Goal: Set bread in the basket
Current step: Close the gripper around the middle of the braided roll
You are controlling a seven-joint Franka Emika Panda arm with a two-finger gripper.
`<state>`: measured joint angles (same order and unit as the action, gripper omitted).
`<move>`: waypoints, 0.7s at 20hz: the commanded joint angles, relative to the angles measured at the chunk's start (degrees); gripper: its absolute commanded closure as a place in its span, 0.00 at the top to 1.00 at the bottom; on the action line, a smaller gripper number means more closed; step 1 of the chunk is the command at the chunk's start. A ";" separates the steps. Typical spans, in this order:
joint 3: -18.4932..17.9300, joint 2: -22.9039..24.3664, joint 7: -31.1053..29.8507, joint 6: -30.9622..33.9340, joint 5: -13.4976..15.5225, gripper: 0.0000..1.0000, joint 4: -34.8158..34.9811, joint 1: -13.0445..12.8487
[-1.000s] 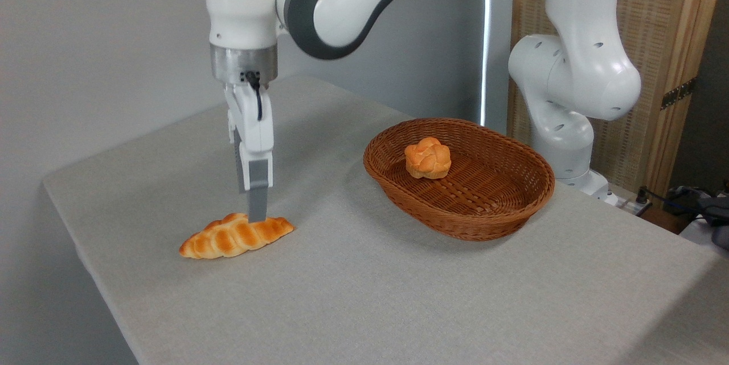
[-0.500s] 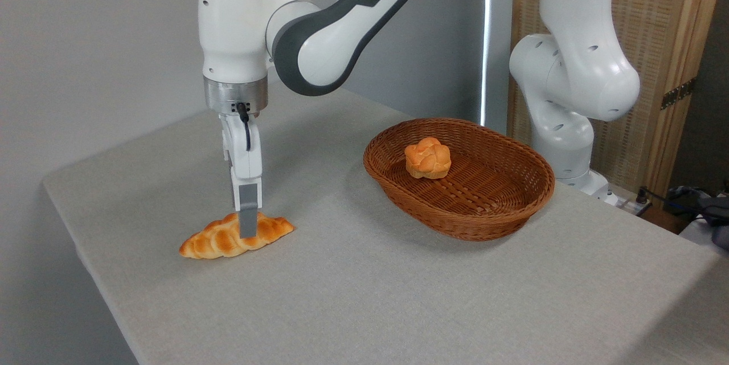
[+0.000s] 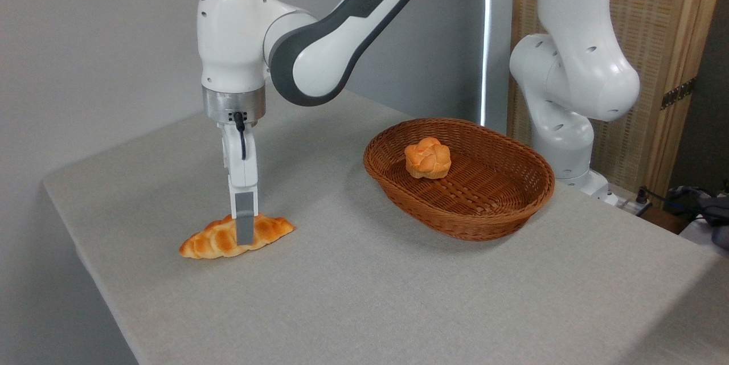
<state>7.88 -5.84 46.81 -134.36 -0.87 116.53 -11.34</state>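
The arm (image 3: 319, 46) has glossy white shells with dark grey joint bands and a blue light on top. A silver wrist ring and short black cable lead to the white claw (image 3: 244, 228) with grey fingers (image 3: 244, 222).

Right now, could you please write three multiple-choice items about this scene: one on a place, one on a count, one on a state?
1. Where does the small round bun lie?
A. inside the basket
B. on the table beside the basket
C. under the gripper

2. How many bread pieces are in view?
A. one
B. two
C. three

3. What is the state of the long braided bread?
A. lifted in the air
B. lying in the basket
C. lying on the table with a grey finger across its middle

Answers: 
1 A, the bun rests on the basket's woven floor. 
2 B, only the bun and the braided loaf show. 
3 C, the loaf rests flat on the cloth, left of the basket.
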 commanded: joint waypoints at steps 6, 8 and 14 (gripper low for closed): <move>-0.14 -1.54 0.56 -3.89 -1.68 1.00 0.10 -0.35; -0.14 -1.72 0.56 -3.97 -1.68 0.99 0.10 -0.35; 0.56 -2.33 0.91 -4.85 -1.77 0.35 0.10 -0.35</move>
<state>8.22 -7.53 46.87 -137.17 -1.85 116.53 -11.64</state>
